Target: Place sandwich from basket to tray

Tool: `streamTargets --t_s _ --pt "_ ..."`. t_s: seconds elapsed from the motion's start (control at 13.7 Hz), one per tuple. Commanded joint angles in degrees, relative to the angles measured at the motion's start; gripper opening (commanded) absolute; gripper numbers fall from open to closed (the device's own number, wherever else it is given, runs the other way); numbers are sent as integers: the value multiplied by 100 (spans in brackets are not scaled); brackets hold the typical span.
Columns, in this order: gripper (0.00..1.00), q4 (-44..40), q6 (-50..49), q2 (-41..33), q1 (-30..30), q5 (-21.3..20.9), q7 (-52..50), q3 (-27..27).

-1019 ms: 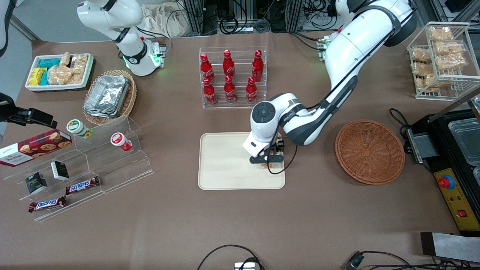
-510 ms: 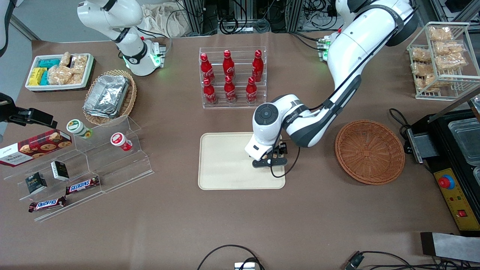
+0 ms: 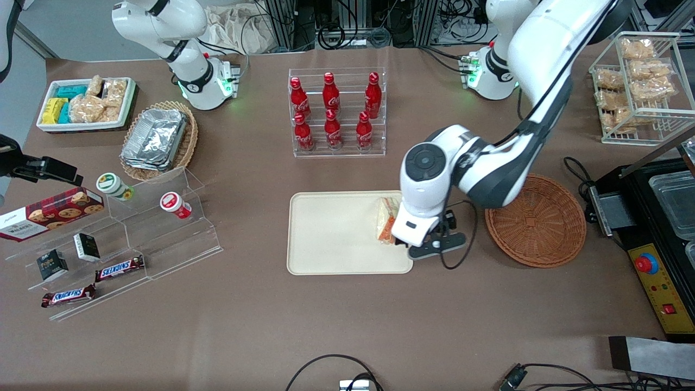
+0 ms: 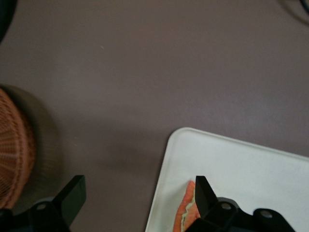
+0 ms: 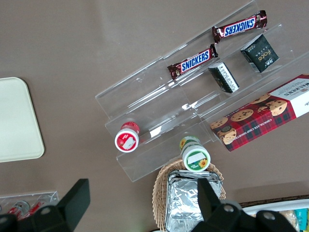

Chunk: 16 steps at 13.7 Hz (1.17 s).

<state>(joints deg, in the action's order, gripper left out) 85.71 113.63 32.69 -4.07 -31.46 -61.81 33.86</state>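
Observation:
The sandwich (image 3: 385,220) lies on the cream tray (image 3: 336,233), at the tray's edge nearest the reddish-brown basket (image 3: 535,220). The basket holds nothing. My left gripper (image 3: 422,245) hangs over the tray's corner and the bare table between tray and basket, raised above them. In the left wrist view the gripper (image 4: 137,191) is open and holds nothing. One of its fingertips (image 4: 203,191) stands right beside the sandwich's orange and green edge (image 4: 186,212), with the tray's rim (image 4: 166,164) and the basket's rim (image 4: 14,150) in sight.
A clear rack of red bottles (image 3: 337,111) stands farther from the front camera than the tray. A tan basket with foil trays (image 3: 157,140) and acrylic steps with snacks (image 3: 136,228) lie toward the parked arm's end. A black machine (image 3: 662,217) stands beside the reddish-brown basket.
The gripper let go of the sandwich, rose and moved off the tray toward the basket. The sandwich, earlier hidden under the hand, now shows lying on the tray.

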Motion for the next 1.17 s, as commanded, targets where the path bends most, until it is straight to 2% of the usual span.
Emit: streamTargets --t_s 0.0,0.51,0.73,1.09 --pt "100 95 -166 -377 248 306 28 7" --pt "100 -28 -649 -922 1039 1088 1249 -2" --pt "100 -37 -834 -1046 1259 1247 1522 7" --pt "100 -37 -869 -1099 1356 1256 1602 -19"
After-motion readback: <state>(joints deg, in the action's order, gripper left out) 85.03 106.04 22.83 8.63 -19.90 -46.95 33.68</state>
